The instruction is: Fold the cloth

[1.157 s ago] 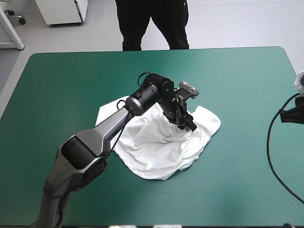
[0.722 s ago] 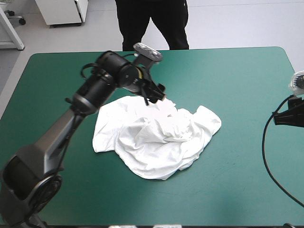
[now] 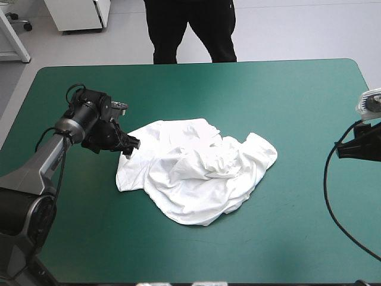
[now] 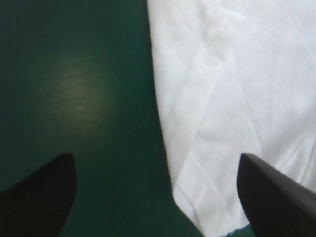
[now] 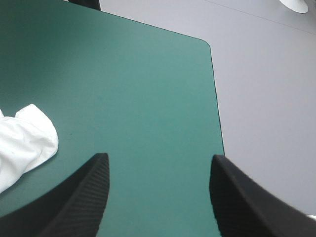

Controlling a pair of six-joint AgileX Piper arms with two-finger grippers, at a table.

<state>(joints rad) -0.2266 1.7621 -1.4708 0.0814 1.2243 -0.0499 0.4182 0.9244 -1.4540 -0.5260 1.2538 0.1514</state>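
The white T-shirt (image 3: pixel 196 173) lies as a crumpled heap in the middle of the teal-green cover. My left gripper (image 3: pixel 127 148) is low at the shirt's left edge. In the left wrist view this gripper (image 4: pixel 154 158) is open, and a hemmed edge of the T-shirt (image 4: pixel 232 98) runs between and ahead of its fingers, bare cover beside it. My right gripper (image 3: pixel 351 148) stays at the table's right edge, far from the shirt. Its wrist view shows the gripper (image 5: pixel 158 158) open and empty over bare cover, one lobe of the T-shirt (image 5: pixel 24 136) off to the side.
Bare cover (image 3: pixel 286 95) surrounds the shirt on all sides. The table's rounded far right corner (image 5: pixel 205 43) lies ahead of the right gripper, with floor beyond it.
The left arm left the shirt's middle, swung over its far side and came down at its left edge. The shirt still lies in the same place. The right gripper barely moved.
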